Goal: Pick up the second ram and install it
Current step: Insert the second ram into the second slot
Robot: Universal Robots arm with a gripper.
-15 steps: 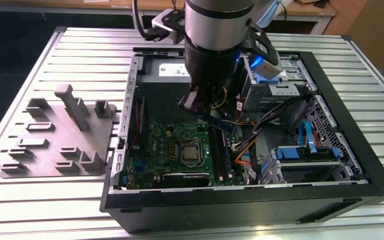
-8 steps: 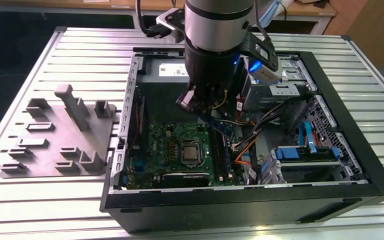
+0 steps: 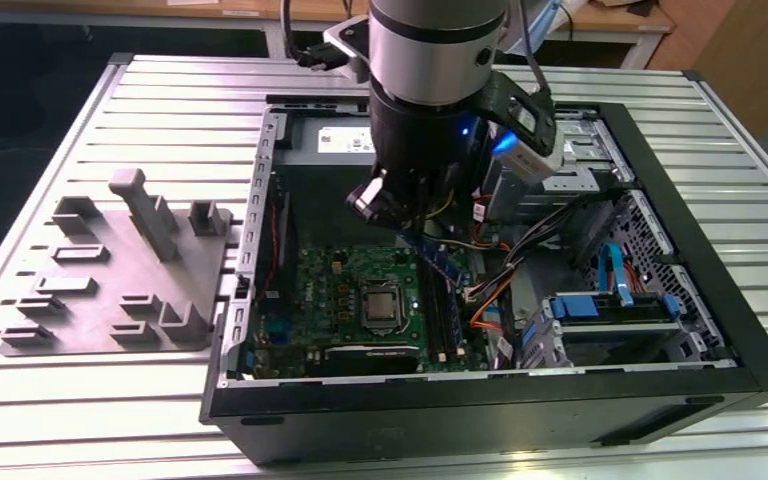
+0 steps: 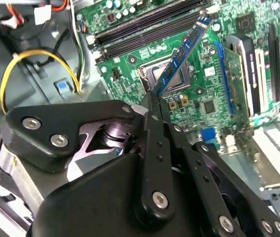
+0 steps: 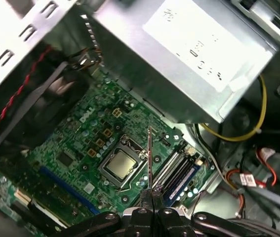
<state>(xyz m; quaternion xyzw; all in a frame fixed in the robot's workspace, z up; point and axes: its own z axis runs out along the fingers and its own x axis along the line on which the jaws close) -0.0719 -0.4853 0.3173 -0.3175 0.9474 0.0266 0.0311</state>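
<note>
in the second wrist view the held end of the second ram (image 4: 181, 54) is buried between the fingers of the gripper (image 4: 152, 98), whose body the picture's edge cuts off. in the first wrist view the second ram stands edge-on, faces unseen. in the exterior view the arm (image 3: 431, 60), cut off at twelve o'clock, hides most of it; a short strip shows at the arm's six o'clock.

The robot arm (image 3: 438, 60) reaches into the open computer case (image 3: 491, 415). Its hand (image 3: 408, 228) holds the second ram (image 3: 435, 262) over the green board (image 3: 337, 285).
</note>
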